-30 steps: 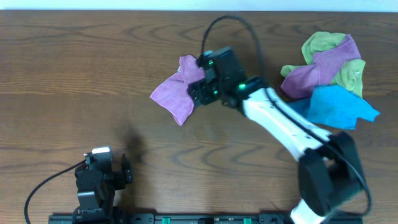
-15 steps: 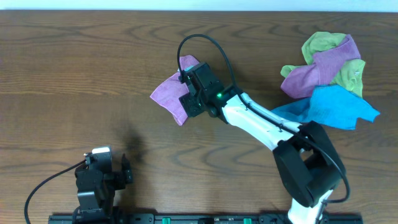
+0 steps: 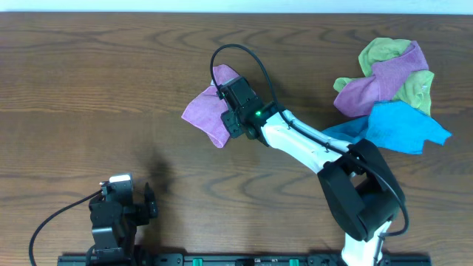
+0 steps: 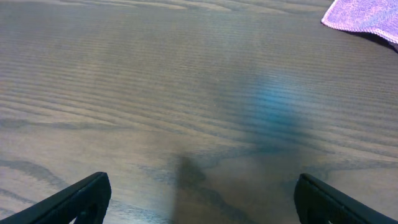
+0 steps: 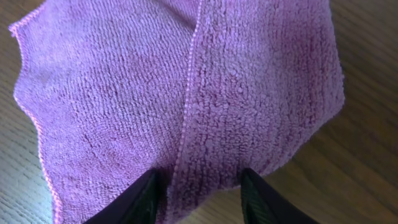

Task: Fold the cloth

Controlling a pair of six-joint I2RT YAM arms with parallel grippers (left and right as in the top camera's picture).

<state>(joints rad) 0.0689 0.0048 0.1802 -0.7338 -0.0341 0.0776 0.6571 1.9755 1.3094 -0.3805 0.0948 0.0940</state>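
Observation:
A purple cloth [image 3: 205,112] lies partly folded on the wooden table, left of centre; a seam runs down it in the right wrist view [image 5: 186,106]. My right gripper [image 3: 230,112] is down on the cloth's right part. Its fingers [image 5: 202,196] are apart, straddling a thick fold of the cloth by its near edge, not closed on it. My left gripper [image 3: 151,201] rests at the front left, far from the cloth, open and empty [image 4: 199,199]. A corner of the purple cloth [image 4: 367,15] shows at the top right of the left wrist view.
A pile of green and purple cloths [image 3: 388,77] lies at the back right, with a blue cloth [image 3: 403,127] in front of it. The right arm's cable loops over the table above the cloth. The table's front edge runs by the left arm's base.
My right gripper has moved down onto the purple cloth, and the arm has stretched out lower. The cloth has shifted slightly. The left arm has not moved.

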